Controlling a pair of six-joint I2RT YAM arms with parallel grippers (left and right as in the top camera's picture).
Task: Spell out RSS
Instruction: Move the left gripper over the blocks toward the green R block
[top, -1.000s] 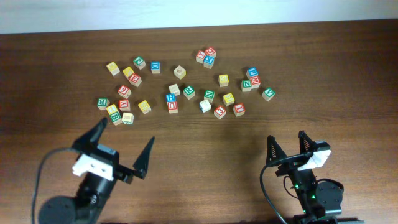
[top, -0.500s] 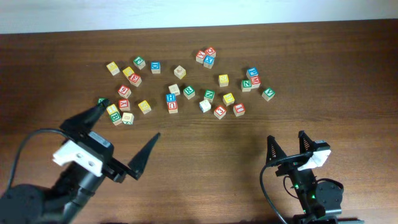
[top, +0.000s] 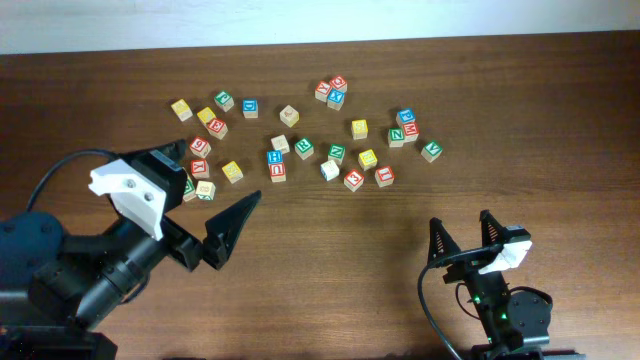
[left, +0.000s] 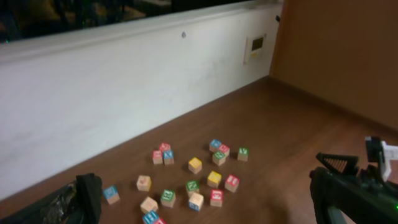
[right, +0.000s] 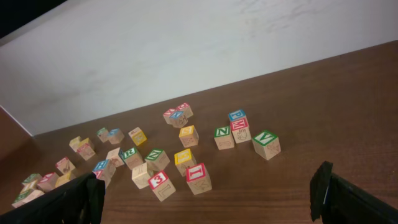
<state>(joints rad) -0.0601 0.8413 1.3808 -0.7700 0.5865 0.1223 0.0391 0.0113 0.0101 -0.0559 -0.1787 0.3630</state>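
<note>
Both tools stand open and empty: left tool (top: 218, 180) high above the table, right tool (top: 460, 220) well apart. Green-edged wooden R cube (top: 304, 148) sits mid-scatter on the brown table (top: 330, 260), yellow-edged wooden cubes (top: 367, 158) near it.

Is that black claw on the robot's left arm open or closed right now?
Open. The left arm's black two-finger gripper has its fingers spread wide apart above the table, gripping nothing.
</note>
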